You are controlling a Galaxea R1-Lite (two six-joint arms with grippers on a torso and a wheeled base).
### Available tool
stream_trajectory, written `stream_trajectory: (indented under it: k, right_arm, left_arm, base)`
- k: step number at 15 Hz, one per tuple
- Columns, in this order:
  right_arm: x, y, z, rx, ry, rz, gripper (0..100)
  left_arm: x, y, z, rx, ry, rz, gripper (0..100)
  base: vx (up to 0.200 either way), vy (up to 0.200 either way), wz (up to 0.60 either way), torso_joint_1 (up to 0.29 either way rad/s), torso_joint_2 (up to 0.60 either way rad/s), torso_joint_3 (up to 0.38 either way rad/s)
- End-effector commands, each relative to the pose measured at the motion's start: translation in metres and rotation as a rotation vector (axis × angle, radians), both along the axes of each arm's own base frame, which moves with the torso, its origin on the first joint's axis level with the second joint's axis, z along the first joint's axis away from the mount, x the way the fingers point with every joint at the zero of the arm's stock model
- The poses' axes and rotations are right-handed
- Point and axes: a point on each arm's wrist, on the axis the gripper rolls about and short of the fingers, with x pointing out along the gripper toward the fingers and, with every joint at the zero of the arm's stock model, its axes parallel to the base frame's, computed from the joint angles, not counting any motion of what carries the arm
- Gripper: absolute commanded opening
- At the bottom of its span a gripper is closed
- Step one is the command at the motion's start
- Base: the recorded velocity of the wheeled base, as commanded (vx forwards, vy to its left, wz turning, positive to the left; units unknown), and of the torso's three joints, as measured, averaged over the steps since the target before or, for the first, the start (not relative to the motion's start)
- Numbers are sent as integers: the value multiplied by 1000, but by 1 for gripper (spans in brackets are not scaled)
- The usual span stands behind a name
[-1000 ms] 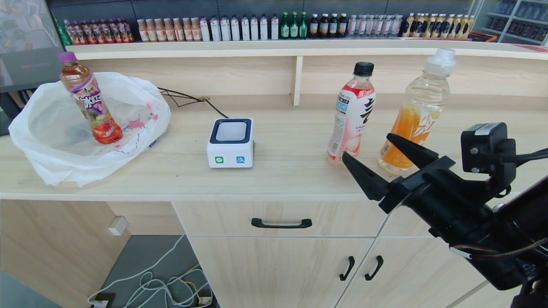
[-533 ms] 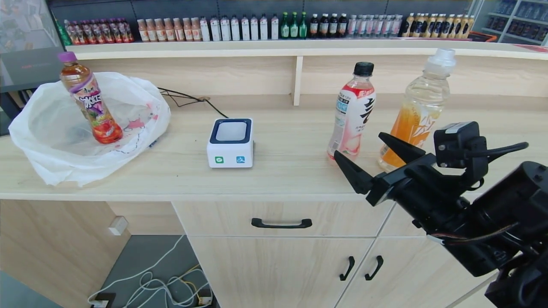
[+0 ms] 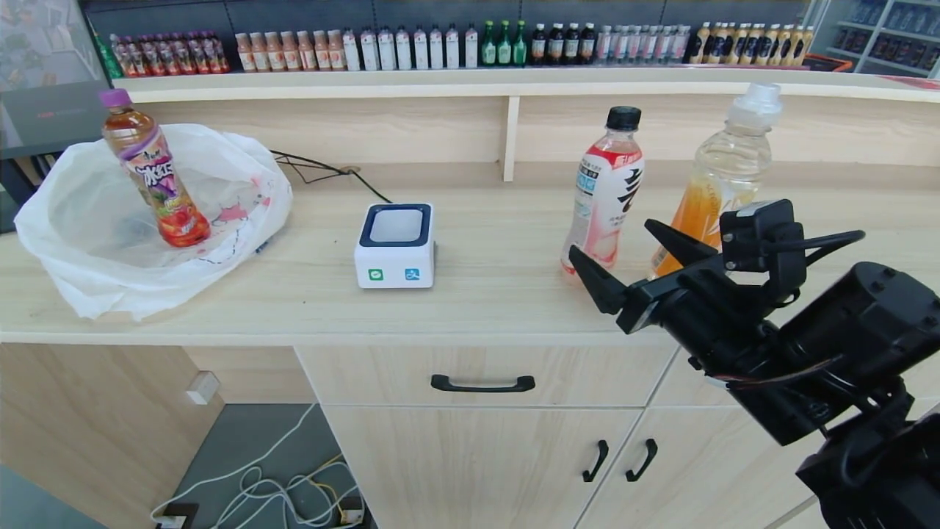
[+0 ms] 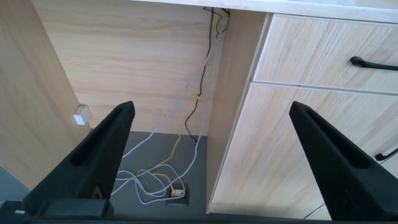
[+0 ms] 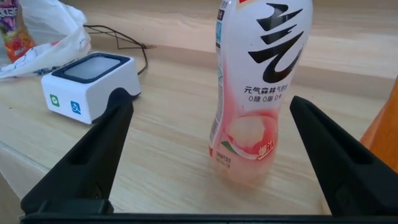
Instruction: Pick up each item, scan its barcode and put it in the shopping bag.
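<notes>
Pink and white, the peach drink bottle point(image 3: 604, 192) stands upright on the wooden counter point(image 3: 470, 308), just beside the orange juice bottle point(image 3: 716, 184). The right gripper point(image 3: 610, 236) is near in front of the peach bottle, with its fingers spread wide and holding nothing. The white barcode scanner point(image 3: 396, 245) sits in the middle of the counter. At the left end, the shopping bag point(image 3: 66, 220) holds a leaning purple-capped tea bottle point(image 3: 150, 173). The left gripper point(image 4: 211, 107) hangs low by the cabinet front, also spread and empty.
</notes>
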Motion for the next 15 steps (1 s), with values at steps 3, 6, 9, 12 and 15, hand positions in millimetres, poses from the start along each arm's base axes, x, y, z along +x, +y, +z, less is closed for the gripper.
stream_trajectory:
  k: [3, 6, 9, 12, 15]
  right_arm:
    - [5, -1, -6, 6, 27, -47, 100]
    - [9, 0, 0, 23, 4, -49, 100]
    - [18, -1, 2, 27, -4, -67, 100]
    - [28, -3, 4, 24, 16, -83, 100]
    - [33, -5, -1, 23, 40, -92, 100]
  left_arm:
    - [0, 0, 0, 1, 0, -1, 100]
    - [0, 0, 0, -1, 0, -1, 100]
    - [0, 0, 0, -1, 0, -1, 100]
    - [0, 0, 0, -1, 0, 1, 100]
    - [0, 0, 0, -1, 0, 1, 100]
  base:
    - [0, 0, 0, 0, 0, 0]
    - [0, 0, 0, 0, 0, 0]
    - [0, 0, 0, 0, 0, 0]
    - [0, 0, 0, 0, 0, 0]
    - [0, 0, 0, 0, 0, 0]
